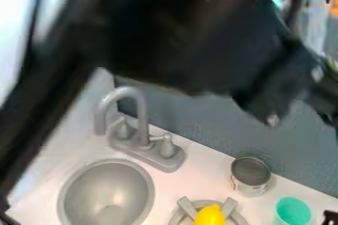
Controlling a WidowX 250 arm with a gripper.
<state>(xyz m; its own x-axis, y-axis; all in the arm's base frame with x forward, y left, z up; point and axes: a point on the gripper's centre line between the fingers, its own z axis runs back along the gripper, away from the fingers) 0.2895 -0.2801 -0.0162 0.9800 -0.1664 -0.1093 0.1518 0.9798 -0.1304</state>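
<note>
The black gripper (287,98) is out of view, low above the counter. Whether it holds anything can't be seen, and it touches none of the things in view. Lower down stands an open metal can (251,177) with a pale label. A teal cup (292,211) is to the can's lower right. At the bottom edge, a yellow object (210,215) lies on a round grey item (177,217) with two flat, raised pieces.
The arm (165,26) covers most of the upper view. A grey faucet (143,132) rises behind a round sink basin (105,192) at lower left. A grey-blue wall (218,120) borders the white counter (198,172). Part of a black object (330,217) shows in the lower right corner.
</note>
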